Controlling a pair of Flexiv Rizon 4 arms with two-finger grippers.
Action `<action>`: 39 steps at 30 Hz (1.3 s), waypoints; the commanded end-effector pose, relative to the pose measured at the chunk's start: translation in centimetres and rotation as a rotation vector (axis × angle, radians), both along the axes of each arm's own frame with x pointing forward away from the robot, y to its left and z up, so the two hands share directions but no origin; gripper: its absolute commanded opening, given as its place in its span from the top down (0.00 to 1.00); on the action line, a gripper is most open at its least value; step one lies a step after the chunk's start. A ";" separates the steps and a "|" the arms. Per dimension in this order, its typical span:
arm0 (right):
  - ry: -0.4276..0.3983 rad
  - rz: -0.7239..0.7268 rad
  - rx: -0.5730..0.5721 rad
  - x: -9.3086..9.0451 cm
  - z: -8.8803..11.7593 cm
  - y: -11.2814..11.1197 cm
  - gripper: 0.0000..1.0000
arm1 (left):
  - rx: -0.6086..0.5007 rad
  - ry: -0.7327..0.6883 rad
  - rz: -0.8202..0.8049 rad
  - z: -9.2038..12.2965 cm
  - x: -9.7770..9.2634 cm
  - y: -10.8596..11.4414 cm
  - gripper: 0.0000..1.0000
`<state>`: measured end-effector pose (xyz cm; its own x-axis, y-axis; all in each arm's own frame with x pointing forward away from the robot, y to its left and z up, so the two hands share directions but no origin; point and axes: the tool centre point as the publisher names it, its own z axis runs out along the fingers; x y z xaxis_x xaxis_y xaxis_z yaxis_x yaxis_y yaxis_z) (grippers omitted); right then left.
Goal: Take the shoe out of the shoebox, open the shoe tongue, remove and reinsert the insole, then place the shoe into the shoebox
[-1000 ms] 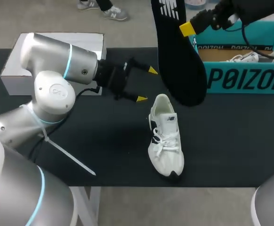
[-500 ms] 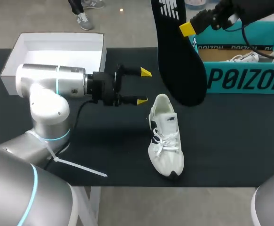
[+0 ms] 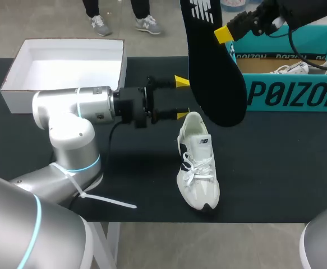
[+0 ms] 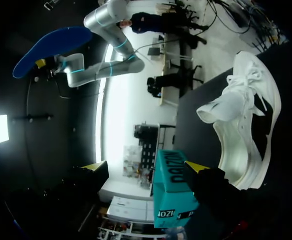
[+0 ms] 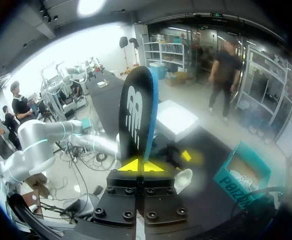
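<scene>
A white sneaker point(image 3: 197, 162) lies on the black table, heel toward the back, tongue lifted. Its dark insole point(image 3: 213, 67) hangs in the air above the heel, and my right gripper point(image 3: 224, 33) is shut on its upper edge. In the right wrist view the insole point(image 5: 135, 112) stands up between the closed yellow tips point(image 5: 135, 165). My left gripper point(image 3: 182, 98) is open just left of the heel, one tip almost at the collar. In the left wrist view the sneaker point(image 4: 246, 125) lies ahead and to one side of the open left gripper point(image 4: 143, 167), nothing between its fingers.
The teal shoebox point(image 3: 286, 92) stands at the back right with a second white shoe point(image 3: 292, 68) inside. A white box lid point(image 3: 17, 84) sits at the back left. My left arm's elbow point(image 3: 73, 134) stretches across the table's left half.
My left arm has swung right and extended, bringing its open gripper close to the sneaker's heel. The right arm and insole have stayed still.
</scene>
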<state>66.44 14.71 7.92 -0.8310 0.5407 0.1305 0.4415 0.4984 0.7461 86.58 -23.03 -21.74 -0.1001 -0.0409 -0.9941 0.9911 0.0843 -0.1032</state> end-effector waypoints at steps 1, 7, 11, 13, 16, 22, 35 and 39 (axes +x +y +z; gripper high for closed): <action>0.004 0.000 -0.003 0.2 0.1 0.2 1.00 | 0.021 -0.005 0.003 0.7 0.3 -0.9 0.00; 0.004 0.000 -0.003 0.2 0.1 0.2 1.00 | 0.018 -0.021 -0.016 1.3 -0.2 -1.6 0.00; 0.004 0.000 -0.003 0.2 0.1 0.2 1.00 | 0.018 -0.020 -0.017 1.3 -0.3 -1.8 0.00; 0.004 0.000 -0.003 0.2 0.1 0.2 1.00 | 0.018 -0.020 -0.017 1.3 -0.3 -1.8 0.00; 0.004 0.000 -0.003 0.2 0.1 0.2 1.00 | 0.018 -0.020 -0.017 1.3 -0.3 -1.8 0.00; 0.004 0.000 -0.003 0.2 0.1 0.2 1.00 | 0.018 -0.020 -0.017 1.3 -0.3 -1.8 0.00; 0.004 0.000 -0.003 0.2 0.1 0.2 1.00 | 0.018 -0.020 -0.017 1.3 -0.3 -1.8 0.00; 0.004 0.000 -0.003 0.2 0.1 0.2 1.00 | 0.018 -0.020 -0.017 1.3 -0.3 -1.8 0.00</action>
